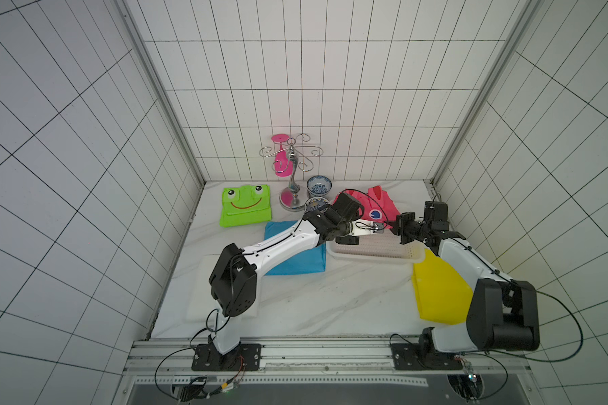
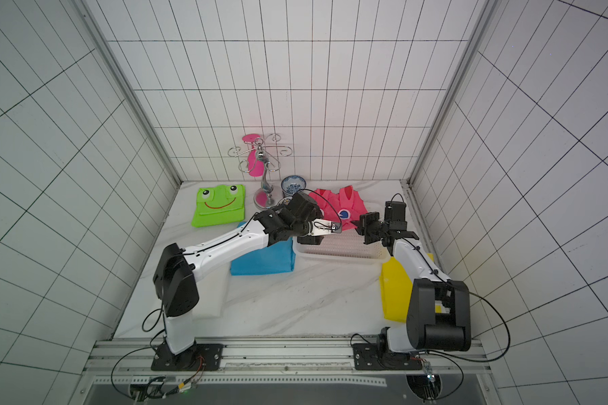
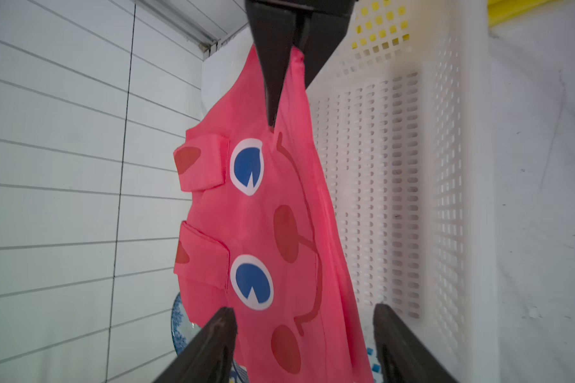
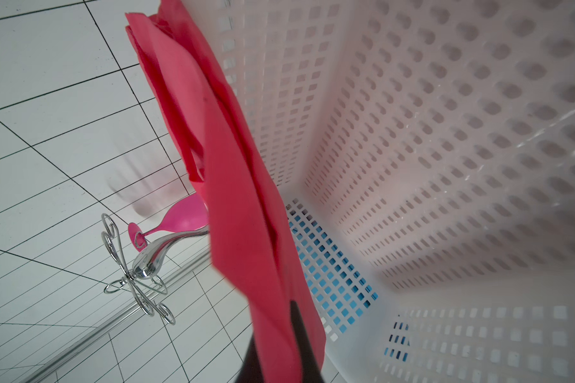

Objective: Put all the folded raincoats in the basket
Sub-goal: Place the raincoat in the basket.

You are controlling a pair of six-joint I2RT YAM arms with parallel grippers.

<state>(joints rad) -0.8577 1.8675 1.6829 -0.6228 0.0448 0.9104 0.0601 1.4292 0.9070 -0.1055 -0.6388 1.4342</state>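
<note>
**Pink raincoat point(image 3: 263, 232) at the transfer step.** The right gripper point(image 4: 276, 345) is clenched on one edge of the cloth, which hangs from it in loose folds. The printed face shows in the left wrist view. The left gripper point(image 3: 302, 315) is released: its jaws stand wide apart on either side of the hanging cloth and pinch nothing.

In both top views the two grippers meet over the far part of the basket point(image 1: 376, 258), the left one coming from its left end and the right one from its right end. The raincoat point(image 1: 378, 207) hangs mostly over the far part of the basket and is not yet inside. No cloth lies on the basket floor. Whether the lower edge rests on the table cannot be told.

A green raincoat point(image 1: 244, 207) lies far left, a blue one point(image 1: 295, 261) just left of the basket, and a yellow one point(image 1: 439, 291) near right.

*Step in hand, as judged:* carrying the raincoat into the basket, with the right arm alone bearing it.

*The next move calls for:*
- a lift high enough for the hanging edge to pass the far rim;
- travel toward the near side until all the cloth is over the floor;
- a slow descent so the folds settle on one another, and only then a release.

The left gripper would best draw back leftward first, to keep the cloth from snagging. Held by one edge, the fold may fall open.
</note>
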